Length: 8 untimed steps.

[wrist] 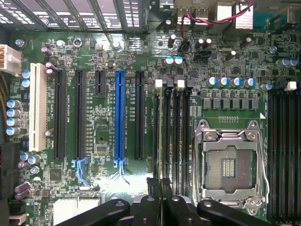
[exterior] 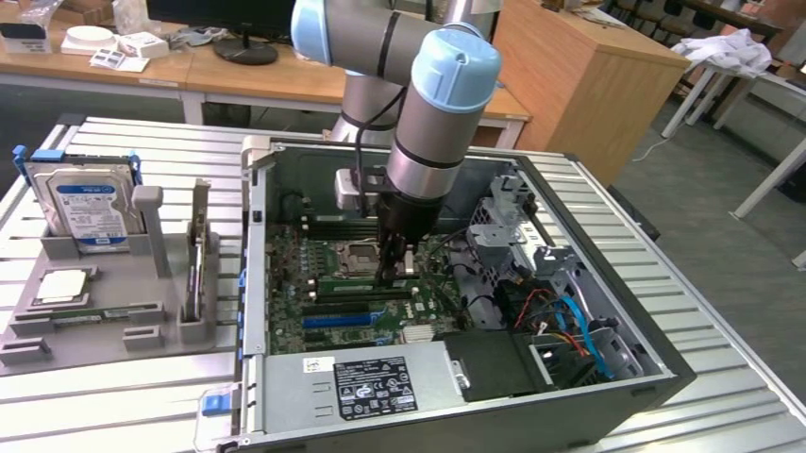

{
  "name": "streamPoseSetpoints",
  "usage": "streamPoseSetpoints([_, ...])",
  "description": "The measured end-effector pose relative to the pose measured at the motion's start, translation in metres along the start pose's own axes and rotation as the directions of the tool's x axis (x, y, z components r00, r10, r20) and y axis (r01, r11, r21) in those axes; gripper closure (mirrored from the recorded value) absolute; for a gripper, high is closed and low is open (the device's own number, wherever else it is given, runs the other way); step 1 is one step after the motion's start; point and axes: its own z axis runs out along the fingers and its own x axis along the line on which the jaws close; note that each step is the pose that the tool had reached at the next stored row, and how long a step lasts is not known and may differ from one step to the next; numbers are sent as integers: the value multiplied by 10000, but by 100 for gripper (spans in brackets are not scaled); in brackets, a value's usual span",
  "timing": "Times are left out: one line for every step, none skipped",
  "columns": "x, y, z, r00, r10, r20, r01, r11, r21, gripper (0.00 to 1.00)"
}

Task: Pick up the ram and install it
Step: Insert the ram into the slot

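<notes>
The arm (exterior: 428, 123) reaches down into an open PC case (exterior: 667, 359) that lies on a slatted metal tabletop (exterior: 126, 396). The end effector (exterior: 399, 269) hangs low over the motherboard (exterior: 327, 316), just beside the CPU socket (exterior: 357, 253) on the side toward the exterior view's right.

In the wrist view the end effector (wrist: 160, 186) has its two dark fingers (wrist: 154, 188) pressed together, with no gap showing. They sit over one end of the group of four black memory slots (wrist: 170, 132), which lie between the CPU socket (wrist: 229, 165) and the long expansion slots. I cannot tell whether the ram, which stands in the slots there, is pinched between the fingers, or whether they touch the slots. Among the expansion slots, a blue slot (wrist: 119, 115) stands out, and a white slot (wrist: 37, 106) lies at the far edge of the motherboard (wrist: 103, 127).

Outside the case, on the exterior view's left, a grey holder (exterior: 75, 335) rests on the tabletop. A long, thin green stick, another one than the ram, lies in a low groove at the holder's near side, well apart from the end effector. Behind it a hard drive (exterior: 86, 203) with a blue label stands upright in the holder, and a card (exterior: 199, 255) stands on edge at the holder's side nearest the case. A power supply (exterior: 372, 387) with a black label fills the near corner of the case.
</notes>
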Motion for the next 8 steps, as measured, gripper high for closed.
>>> streamPoseSetpoints([0, 0, 0, 10000, -2, 0, 2, 10000, 0, 88])
streamPoseSetpoints([0, 0, 0, 10000, -3, 0, 3, 10000, 0, 88])
streamPoseSetpoints([0, 0, 0, 10000, -7, 0, 7, 10000, 0, 88])
streamPoseSetpoints([0, 0, 0, 10000, -18, 0, 18, 10000, 0, 88])
streamPoseSetpoints([0, 0, 0, 10000, -36, -1, 36, 10000, -1, 88])
streamPoseSetpoints([0, 0, 0, 10000, -56, -1, 56, 10000, -1, 88])
streamPoseSetpoints([0, 0, 0, 10000, -69, -1, 69, 10000, -2, 88])
streamPoseSetpoints([0, 0, 0, 10000, -73, -1, 73, 10000, -2, 88])
